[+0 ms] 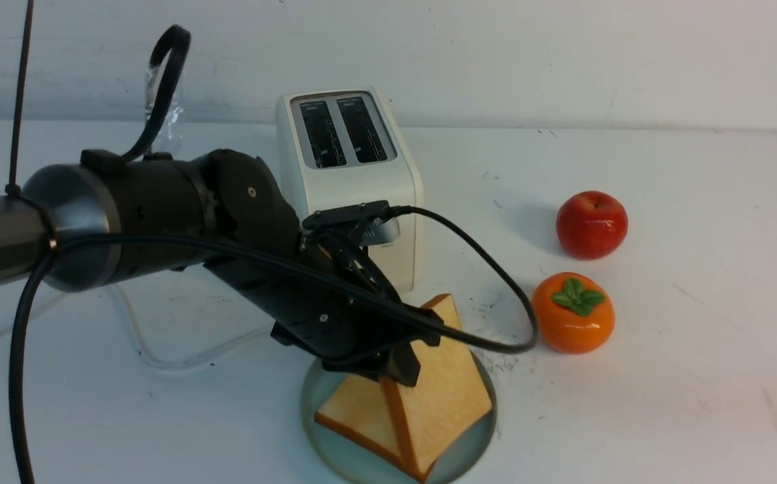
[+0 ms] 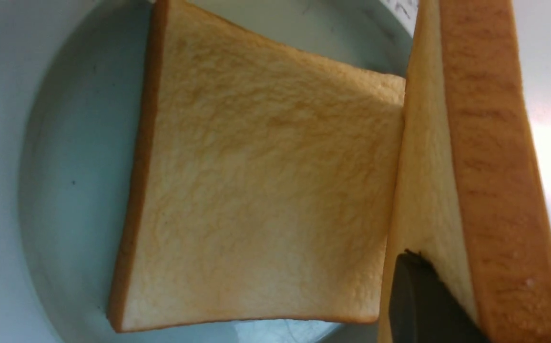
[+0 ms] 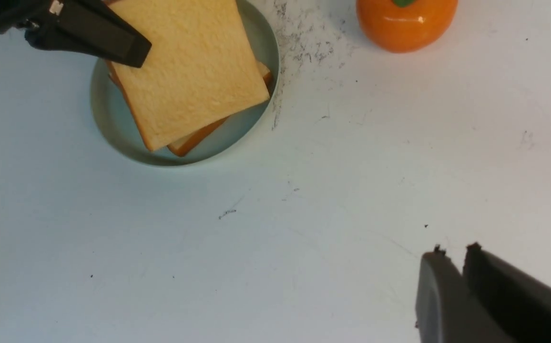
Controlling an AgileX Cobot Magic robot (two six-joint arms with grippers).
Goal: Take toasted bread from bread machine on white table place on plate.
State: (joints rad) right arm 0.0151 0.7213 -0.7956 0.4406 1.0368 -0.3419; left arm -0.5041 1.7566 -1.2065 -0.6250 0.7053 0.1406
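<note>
- The white worktop is seen to be scuffed and speckled, with the darkest smudges just beside the plate.
- The bread machine is set toward the far edge, about midway along it. Both dark slots are seen empty, so both slices are judged to be out already.
- The plate, pale blue-green with a low rim, is placed at the near edge in front of the bread machine, presumably so the carry is kept short.
- One slice of toasted bread is held steeply tilted over the plate. Its lower edge appears to be rested on the slice beneath, which would explain the lean. A pale golden face and an orange-brown crust are shown.
- The other slice is laid flat in the plate, evenly tan and finely textured.
- The left claw is clamped on the tilted slice near its upper edge, one finger being pressed to its face. Only a release is judged to be left.
- The right claw is kept over bare worktop, well apart from the plate, with its jaws drawn all but together on nothing, probably to stay clear.
- A red apple and an orange persimmon are left toward the right edge, untouched.
</note>
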